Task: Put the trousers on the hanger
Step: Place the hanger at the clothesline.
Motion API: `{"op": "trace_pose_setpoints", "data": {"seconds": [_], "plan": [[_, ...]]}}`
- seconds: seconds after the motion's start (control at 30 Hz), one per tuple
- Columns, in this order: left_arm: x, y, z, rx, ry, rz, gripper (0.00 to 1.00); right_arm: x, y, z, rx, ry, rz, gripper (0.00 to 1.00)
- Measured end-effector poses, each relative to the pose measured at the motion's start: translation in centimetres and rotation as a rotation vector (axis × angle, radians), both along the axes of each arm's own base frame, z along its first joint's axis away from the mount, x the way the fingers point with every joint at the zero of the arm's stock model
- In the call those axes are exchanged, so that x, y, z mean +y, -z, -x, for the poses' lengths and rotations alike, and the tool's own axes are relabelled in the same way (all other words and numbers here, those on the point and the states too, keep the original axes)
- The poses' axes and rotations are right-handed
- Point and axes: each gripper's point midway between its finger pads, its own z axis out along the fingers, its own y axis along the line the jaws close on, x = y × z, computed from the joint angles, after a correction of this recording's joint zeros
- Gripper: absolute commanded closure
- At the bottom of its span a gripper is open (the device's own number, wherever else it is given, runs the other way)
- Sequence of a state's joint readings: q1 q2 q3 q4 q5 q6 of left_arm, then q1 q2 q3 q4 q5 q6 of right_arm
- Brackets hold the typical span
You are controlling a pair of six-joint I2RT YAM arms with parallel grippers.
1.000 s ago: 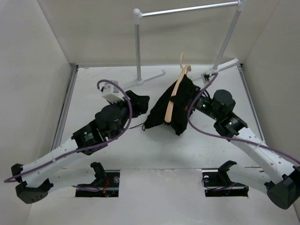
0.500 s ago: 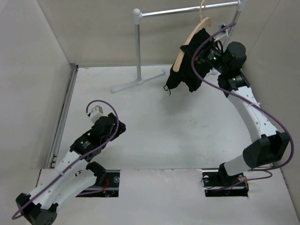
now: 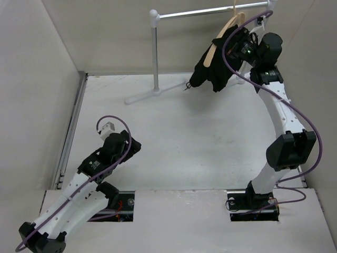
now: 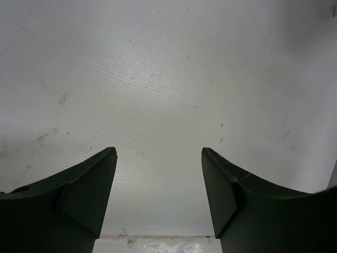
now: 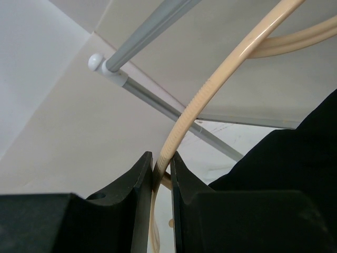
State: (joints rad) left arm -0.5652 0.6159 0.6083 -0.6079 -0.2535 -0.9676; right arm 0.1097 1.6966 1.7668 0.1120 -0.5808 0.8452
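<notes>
Slanting down-left below the rail (image 3: 200,10), the hanger (image 3: 210,52) carries the trousers (image 3: 208,73).

place: robot lab cell | seen: bare white walls (image 3: 31,79), white table (image 3: 184,137), left arm (image 3: 79,184), right arm (image 3: 279,110)

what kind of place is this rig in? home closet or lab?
Most likely a lab test cell, not a home. Plain white panels wall in a white tabletop, two robot arms are bolted at its near edge, and a small rail stand stands on it.
</notes>
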Motion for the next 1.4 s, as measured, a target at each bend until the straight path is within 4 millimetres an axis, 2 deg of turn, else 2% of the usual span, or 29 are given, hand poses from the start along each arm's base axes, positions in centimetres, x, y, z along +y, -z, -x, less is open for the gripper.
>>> {"op": "trace_pose_setpoints", "data": {"seconds": [0.37, 0.63, 0.7, 0.83, 1.03, 1.13, 1.2, 1.4], "plan": [[-0.6, 0.4, -0.8, 0.011, 0.005, 0.011, 0.36, -2.5, 0.3, -1.4, 0.002, 0.031, 0.005, 1.0], [-0.5, 0.3, -1.0, 0.005, -0.007, 0.015, 0.36, -3.3, 3.2, -3.4, 0.066, 0.033, 0.005, 1.0], [-0.5, 0.3, -1.0, 0.005, -0.007, 0.015, 0.36, -3.4, 3.7, -3.8, 0.077, 0.033, 0.005, 0.97], [-0.5, 0.3, -1.0, 0.005, -0.008, 0.015, 0.36, -3.6, 3.8, -3.9, 0.072, 0.032, 0.005, 0.8], [-0.2, 0.4, -1.2, 0.01, -0.02, 0.014, 0.36, -3.7, 3.6, -4.0, 0.048, 0.039, 0.009, 0.39], [-0.2, 0.6, -1.3, 0.02, -0.026, 0.009, 0.35, -4.2, 3.5, -4.3, 0.033, 0.059, 0.011, 0.22], [-0.2, 0.7, -1.4, 0.023, -0.027, 0.007, 0.35, -4.6, 3.8, -4.4, 0.038, 0.074, 0.012, 0.14], [-0.3, 0.4, -1.9, 0.028, -0.031, 0.005, 0.33, -5.4, 4.4, -4.2, 0.054, 0.109, 0.017, 0.0]]}}
